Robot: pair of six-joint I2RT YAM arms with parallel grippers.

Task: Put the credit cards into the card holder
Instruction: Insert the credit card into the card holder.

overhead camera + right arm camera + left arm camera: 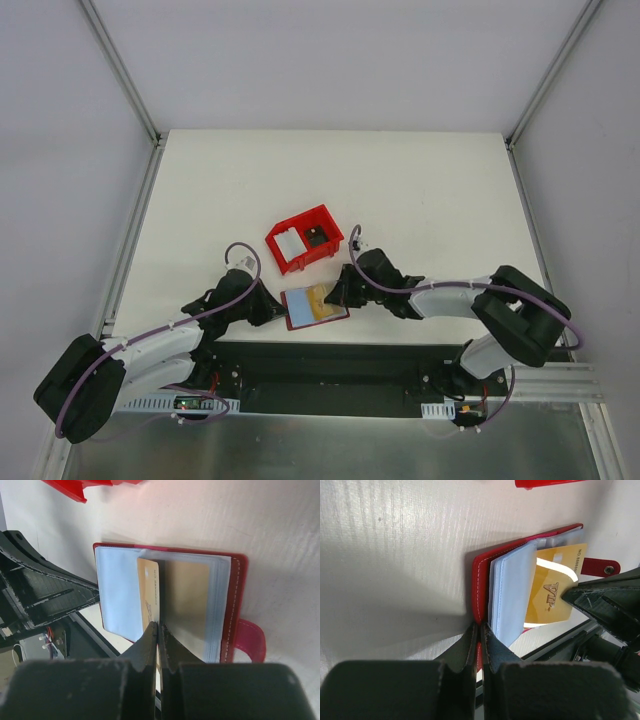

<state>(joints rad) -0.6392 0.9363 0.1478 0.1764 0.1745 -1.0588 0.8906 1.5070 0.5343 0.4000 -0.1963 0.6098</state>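
Observation:
The dark-red card holder (303,310) lies open near the table's front edge, its pale slots (512,592) showing. My left gripper (272,308) is shut on the holder's red left cover (479,580), pinched between the fingertips of that gripper (481,627). My right gripper (338,293) is shut on a yellowish credit card (148,590) marked VIP (551,597). The card stands partly inside a clear slot of the holder (239,600); the gripper (159,626) holds its near edge. A white card (289,241) lies in the red bin.
The bright red open-fronted bin (325,217) stands just behind the holder, with a small black block (316,237) inside. The holder's snap tab (252,640) sticks out on the right. The black front rail (330,360) runs right below the holder.

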